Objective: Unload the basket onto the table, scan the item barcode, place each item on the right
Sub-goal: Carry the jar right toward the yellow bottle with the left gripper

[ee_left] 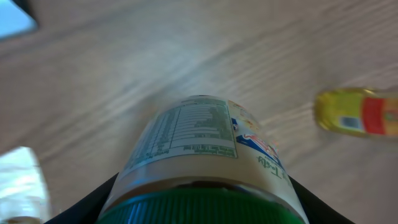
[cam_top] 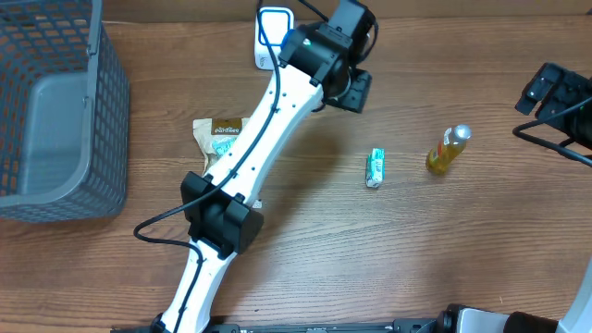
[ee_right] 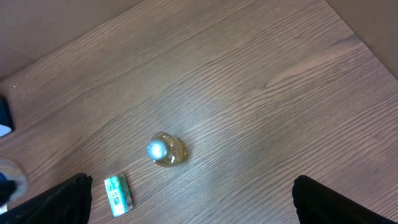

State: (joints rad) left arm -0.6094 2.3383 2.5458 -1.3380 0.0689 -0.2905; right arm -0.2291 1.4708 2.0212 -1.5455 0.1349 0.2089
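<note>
1. Green-lidded, paper-labelled jar (ee_left: 205,143) sits gripped in the left jaws, above the wooden counter (cam_top: 444,250), beside the white scanner box (cam_top: 268,28).
2. Right jaws: wide apart, empty.
3. Carrying-away step; next, jar must be set down.

Overhead: bright, even light, sharp, soft shadow under arm (cam_top: 268,111). Left wrist: jar (ee_left: 199,143) way too close, lid (ee_left: 205,202) mushy, yellow bottle (ee_left: 357,115) and table (ee_left: 124,74) behind smeared. Right wrist: flat light, pretty crisp, tiny glint on cap (ee_right: 156,149).
</note>
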